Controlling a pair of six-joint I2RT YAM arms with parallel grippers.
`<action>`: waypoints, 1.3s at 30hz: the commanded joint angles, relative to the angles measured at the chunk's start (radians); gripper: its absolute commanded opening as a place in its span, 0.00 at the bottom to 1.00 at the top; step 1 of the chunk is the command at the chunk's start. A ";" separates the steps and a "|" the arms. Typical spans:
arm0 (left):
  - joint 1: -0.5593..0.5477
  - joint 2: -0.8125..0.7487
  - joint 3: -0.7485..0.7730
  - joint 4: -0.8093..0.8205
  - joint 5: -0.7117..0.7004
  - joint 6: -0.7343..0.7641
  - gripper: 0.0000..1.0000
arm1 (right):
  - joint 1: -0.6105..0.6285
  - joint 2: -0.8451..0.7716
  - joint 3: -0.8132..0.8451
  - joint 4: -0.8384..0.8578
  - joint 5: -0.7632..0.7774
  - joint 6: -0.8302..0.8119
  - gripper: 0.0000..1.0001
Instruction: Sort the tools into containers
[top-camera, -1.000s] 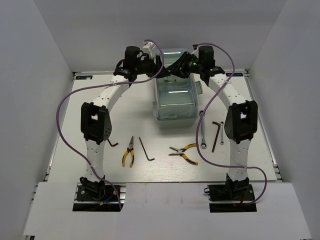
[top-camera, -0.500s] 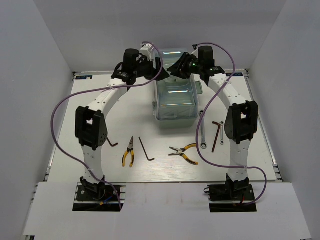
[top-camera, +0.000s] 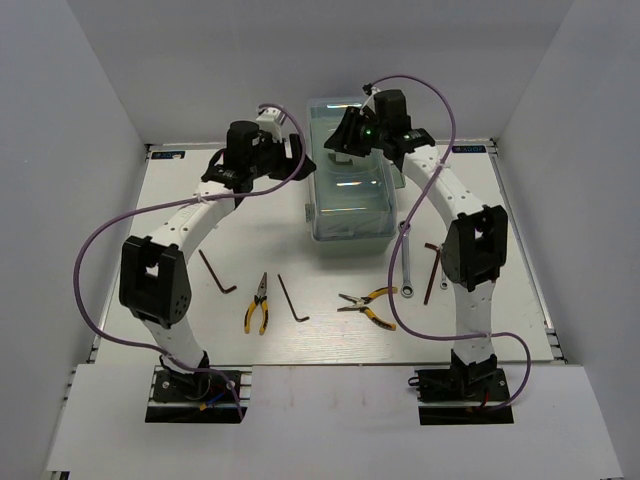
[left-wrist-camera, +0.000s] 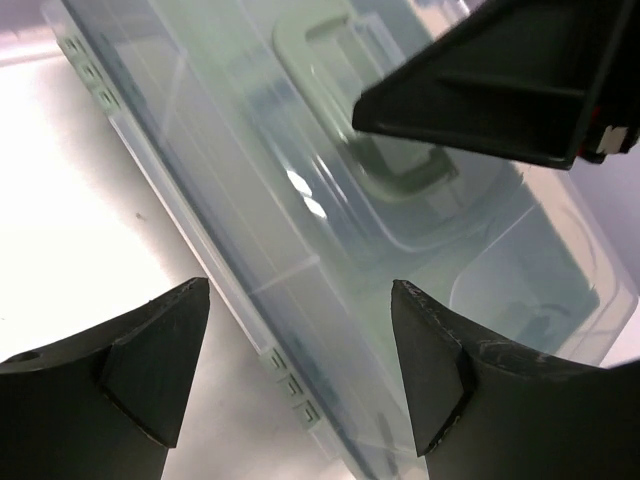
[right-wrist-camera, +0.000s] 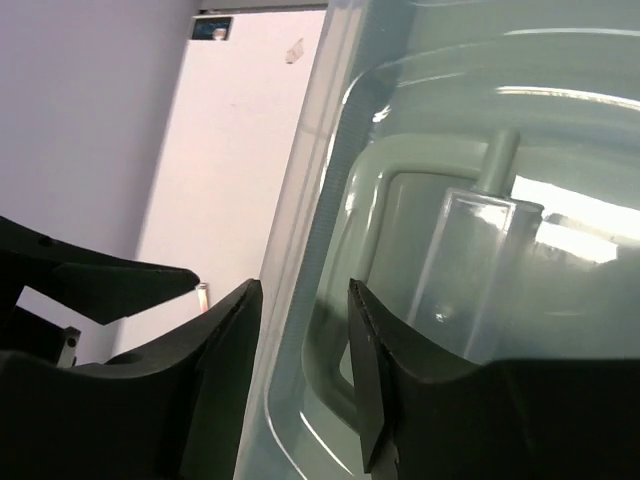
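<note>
The pale green toolbox (top-camera: 350, 200) with its clear lid stands at the back middle of the table. My left gripper (top-camera: 297, 150) is open at the box's left far edge; in the left wrist view (left-wrist-camera: 300, 370) its fingers straddle the lid's rim (left-wrist-camera: 250, 300). My right gripper (top-camera: 336, 140) is open over the lid's far left part; in the right wrist view (right-wrist-camera: 300, 370) the lid's edge and green handle (right-wrist-camera: 350, 220) lie between its fingers. Two yellow-handled pliers (top-camera: 258, 303) (top-camera: 368, 305), a silver wrench (top-camera: 407, 262) and hex keys (top-camera: 215, 272) (top-camera: 293, 298) (top-camera: 432, 268) lie on the table.
White walls enclose the table on three sides. The right gripper's black finger (left-wrist-camera: 500, 80) shows in the left wrist view, close above the lid. The left gripper's finger (right-wrist-camera: 100, 280) shows in the right wrist view. A small silver tool (top-camera: 443, 268) lies by the right arm.
My left arm has swung left and its gripper has drawn back from over the lid to the box's left edge. My right gripper has shifted slightly left over the lid. The tools have not moved.
</note>
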 joint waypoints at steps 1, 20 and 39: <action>-0.003 -0.022 -0.020 0.059 0.071 -0.003 0.83 | 0.042 -0.032 0.060 -0.052 0.127 -0.148 0.46; -0.012 0.081 0.053 0.062 0.154 -0.003 0.83 | 0.107 -0.033 0.068 -0.132 0.382 -0.218 0.50; -0.012 0.182 0.215 -0.047 0.256 0.026 0.77 | 0.043 -0.036 -0.038 0.115 -0.251 0.114 0.43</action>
